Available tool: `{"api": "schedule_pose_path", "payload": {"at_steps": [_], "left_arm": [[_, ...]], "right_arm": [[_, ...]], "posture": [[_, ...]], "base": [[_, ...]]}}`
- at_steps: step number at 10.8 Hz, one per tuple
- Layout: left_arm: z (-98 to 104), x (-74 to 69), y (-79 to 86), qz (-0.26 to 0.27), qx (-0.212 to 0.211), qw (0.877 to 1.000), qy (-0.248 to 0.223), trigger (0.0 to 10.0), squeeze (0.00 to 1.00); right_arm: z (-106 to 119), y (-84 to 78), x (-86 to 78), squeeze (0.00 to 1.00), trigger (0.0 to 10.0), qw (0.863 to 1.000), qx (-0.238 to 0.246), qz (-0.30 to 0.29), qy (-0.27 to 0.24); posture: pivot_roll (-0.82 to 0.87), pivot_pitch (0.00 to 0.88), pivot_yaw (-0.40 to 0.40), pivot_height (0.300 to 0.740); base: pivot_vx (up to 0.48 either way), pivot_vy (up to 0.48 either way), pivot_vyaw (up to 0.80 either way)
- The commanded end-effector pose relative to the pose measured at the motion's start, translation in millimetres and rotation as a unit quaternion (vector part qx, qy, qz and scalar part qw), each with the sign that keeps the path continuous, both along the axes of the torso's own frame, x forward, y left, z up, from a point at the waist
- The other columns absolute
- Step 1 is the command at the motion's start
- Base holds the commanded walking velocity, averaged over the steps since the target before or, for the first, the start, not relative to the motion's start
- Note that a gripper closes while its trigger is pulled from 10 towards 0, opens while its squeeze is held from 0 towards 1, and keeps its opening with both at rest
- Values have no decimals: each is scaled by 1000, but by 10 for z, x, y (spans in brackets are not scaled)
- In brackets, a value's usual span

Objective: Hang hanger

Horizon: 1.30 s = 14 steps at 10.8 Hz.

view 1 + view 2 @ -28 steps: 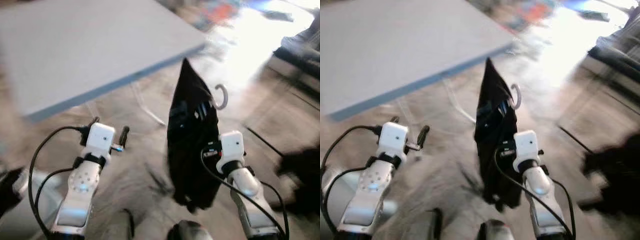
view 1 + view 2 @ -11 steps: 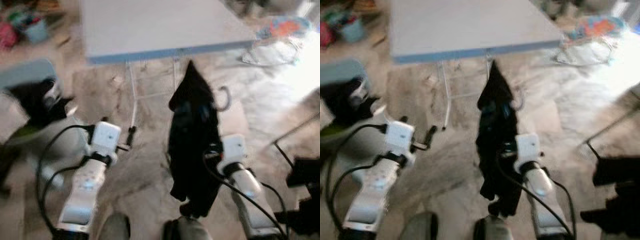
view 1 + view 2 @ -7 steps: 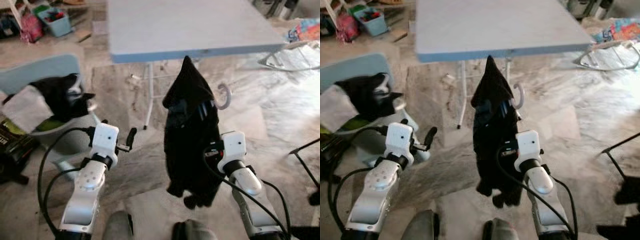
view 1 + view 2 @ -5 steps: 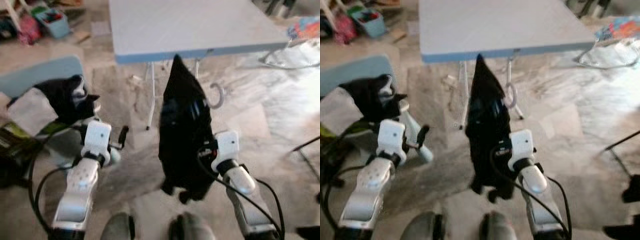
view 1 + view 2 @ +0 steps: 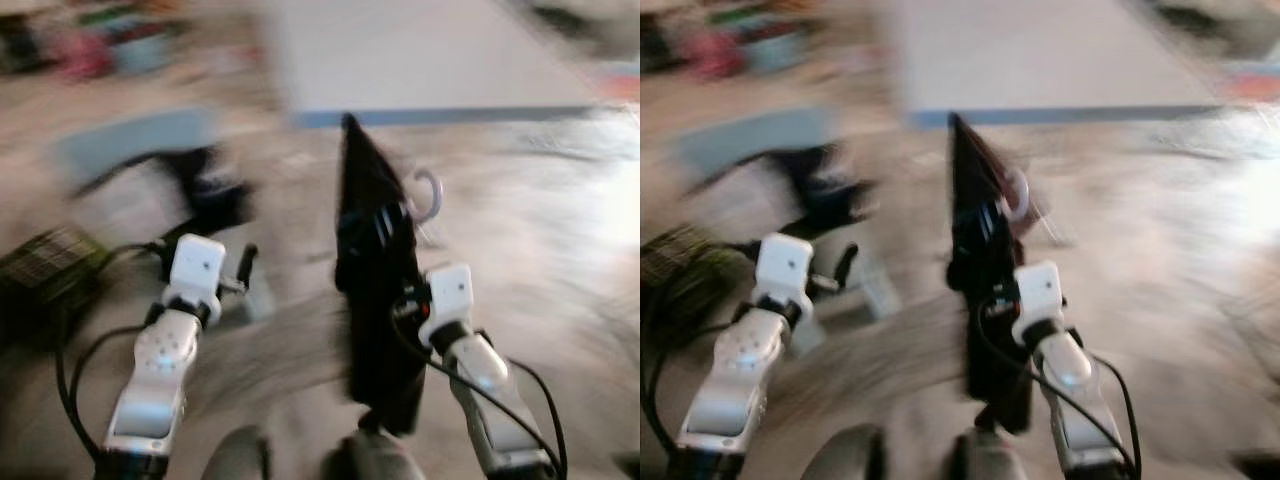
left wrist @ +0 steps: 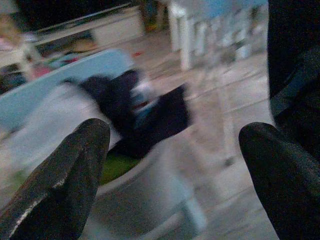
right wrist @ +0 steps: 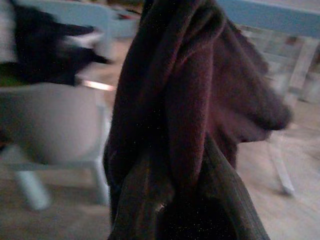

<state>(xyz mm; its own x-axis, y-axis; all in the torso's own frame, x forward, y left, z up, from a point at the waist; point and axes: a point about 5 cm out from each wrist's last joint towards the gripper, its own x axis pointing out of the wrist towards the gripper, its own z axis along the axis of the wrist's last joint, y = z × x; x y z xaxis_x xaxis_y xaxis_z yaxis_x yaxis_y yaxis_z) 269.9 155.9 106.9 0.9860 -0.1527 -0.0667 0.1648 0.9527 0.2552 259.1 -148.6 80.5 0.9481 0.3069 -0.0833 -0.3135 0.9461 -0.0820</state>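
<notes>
A black garment [image 5: 375, 260] hangs on a hanger whose pale hook [image 5: 430, 195] sticks out near its top. My right gripper [image 5: 408, 292] holds it upright in front of me, its fingers buried in the cloth. The right wrist view has the dark folds [image 7: 185, 115] pressed close against the lens. My left gripper [image 6: 175, 150] is open and empty at the left, raised level with the right one, one black finger [image 5: 245, 264] showing beside its white wrist. Everything is blurred by motion.
A pale blue table [image 5: 430, 60] stands ahead. At the left, a light blue chair [image 5: 130, 140] with dark clothes [image 5: 205, 185] over a grey tub [image 6: 145, 210]. A dark crate [image 5: 45, 265] sits on the floor at far left. Stone floor lies to the right.
The whole picture has shifted and smeared, so the camera is moving. Both arms keep the same pose, and the garment still hangs from the right gripper.
</notes>
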Motion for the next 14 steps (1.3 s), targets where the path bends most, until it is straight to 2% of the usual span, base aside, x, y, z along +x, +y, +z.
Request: {"api": "schedule_pose_path", "payload": {"at_steps": [1,3,5,7,8,9,10,11,12,13,14], "left_arm": [[5,46,-53,-17,4,1000,2,10000,0],[-100,62,-63,-52,19,998,40,10000,0],[-100,62,-127,-82,35,995,40,10000,0],[-78,65,-153,-100,29,994,32,10000,0],[-102,86,-139,-98,33,994,44,10000,0],[-104,124,-167,-117,41,991,47,10000,0],[-99,151,-189,-125,49,990,46,10000,0],[-76,255,-287,-148,58,986,43,10000,0],[-53,305,-356,-160,58,985,39,10000,0],[-29,367,-485,-181,73,980,27,10000,0],[-12,414,-621,-199,67,978,20,10000,0]], "right_arm": [[139,-37,15,0,10000,999,4,-2,-37],[158,-59,34,0,10000,999,2,-4,-39],[165,-100,47,0,10000,999,1,-10,-39],[178,-99,57,0,10000,999,1,-13,-42],[198,-67,51,0,10000,999,27,-3,-27],[310,27,14,0,10000,997,60,43,-21],[361,68,-7,0,10000,994,81,65,-12],[530,185,-102,0,10000,982,114,149,6],[607,225,-147,0,10000,974,130,185,15],[684,262,-194,0,10000,963,141,229,24],[728,281,-217,0,10000,956,144,256,30]], "posture": [[-38,130,-58,740],[-45,126,-55,740],[-48,128,-54,740],[-47,128,-54,740],[-48,126,-51,740],[-48,127,-48,740],[-50,126,-48,740],[-69,125,-44,740],[-79,125,-43,740],[-86,123,-41,740],[-95,123,-41,740]], "base": [[0,0,800],[0,0,347],[0,0,0],[0,0,0],[0,0,0],[0,0,0],[0,0,0],[0,0,0],[0,0,0],[0,0,0],[0,0,0]]}}
